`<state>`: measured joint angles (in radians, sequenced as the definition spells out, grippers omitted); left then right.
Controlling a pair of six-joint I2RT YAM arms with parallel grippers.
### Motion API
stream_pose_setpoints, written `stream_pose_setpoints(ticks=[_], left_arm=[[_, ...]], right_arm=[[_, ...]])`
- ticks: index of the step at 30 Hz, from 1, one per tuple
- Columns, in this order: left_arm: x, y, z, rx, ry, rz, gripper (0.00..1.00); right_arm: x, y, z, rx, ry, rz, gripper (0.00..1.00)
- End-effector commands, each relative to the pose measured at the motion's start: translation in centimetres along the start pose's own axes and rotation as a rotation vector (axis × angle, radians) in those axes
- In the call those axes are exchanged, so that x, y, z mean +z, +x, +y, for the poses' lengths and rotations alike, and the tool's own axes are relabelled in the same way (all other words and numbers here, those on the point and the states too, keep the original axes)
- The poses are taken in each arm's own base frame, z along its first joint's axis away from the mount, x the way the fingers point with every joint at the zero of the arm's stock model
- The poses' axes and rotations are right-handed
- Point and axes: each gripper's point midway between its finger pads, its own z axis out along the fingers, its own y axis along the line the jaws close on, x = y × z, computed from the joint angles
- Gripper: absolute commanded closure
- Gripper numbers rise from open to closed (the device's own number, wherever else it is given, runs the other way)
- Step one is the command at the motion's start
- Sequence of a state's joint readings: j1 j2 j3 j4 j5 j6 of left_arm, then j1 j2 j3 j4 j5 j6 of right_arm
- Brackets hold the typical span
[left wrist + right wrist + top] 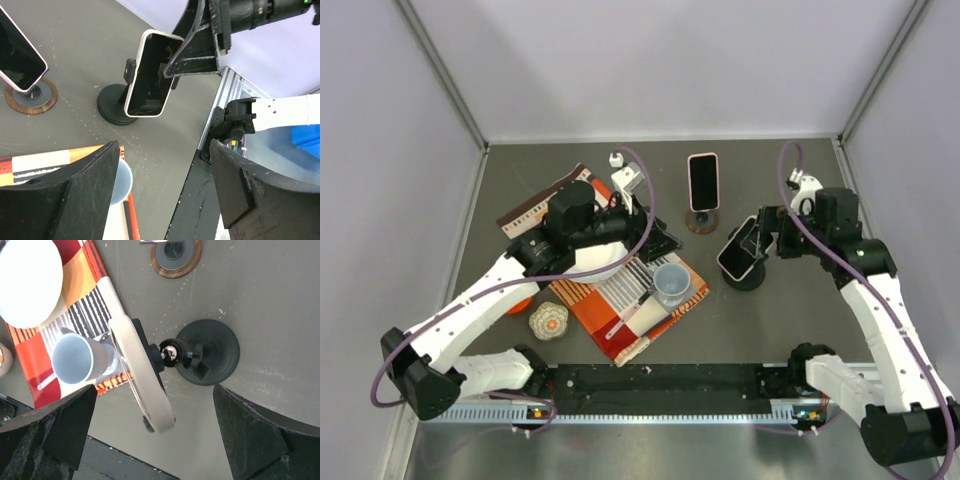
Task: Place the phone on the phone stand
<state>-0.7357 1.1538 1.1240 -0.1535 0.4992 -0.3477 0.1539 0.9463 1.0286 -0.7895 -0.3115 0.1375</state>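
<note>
**Phone seated on its stand, right tool spread wide**

The phone [740, 250], in a pale rounded case with a dark glossy screen, sits tilted in the clamp of the phone stand [747, 278]. The stand is a matte black post on a round base, right of centre on the grey, scuffed surface [800, 330], about midway between near and far edges. Only the right wrist view shows the shiny ball joint behind the case. It also shows the right tool [758, 232] spread wide, with the phone edge-on between its fingers and clear of both. The left wrist view shows the screen face. The left tool [660, 238] hangs open and empty above an orange striped cloth [590, 300], near a grey-blue cup [670, 283]. A second phone [703, 180] stands on a wood-rimmed disc [703, 222] near the far edge.
</note>
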Motion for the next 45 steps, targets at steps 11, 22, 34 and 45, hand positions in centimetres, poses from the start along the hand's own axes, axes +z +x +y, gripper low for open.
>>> stream_pose_setpoints(ticks=[11,22,34,45], left_arm=[[-3.8,-2.9,-0.9,0.147,-0.101,0.021,0.21],[-4.6,-2.4,-0.5,0.172,-0.126,0.035,0.21],[-4.3,-0.1,1.9,0.191,-0.196,0.071,0.21],[-4.3,0.5,2.1,0.179,-0.195,0.079,0.21]], right_arm=[[-6.6,-2.8,1.1,0.456,0.339,-0.180,0.01],[-5.2,-3.3,1.2,0.586,0.776,-0.248,0.01],[-3.9,-2.1,1.6,0.579,0.853,-0.208,0.01],[-6.5,-1.2,2.5,0.365,0.717,-0.084,0.01]])
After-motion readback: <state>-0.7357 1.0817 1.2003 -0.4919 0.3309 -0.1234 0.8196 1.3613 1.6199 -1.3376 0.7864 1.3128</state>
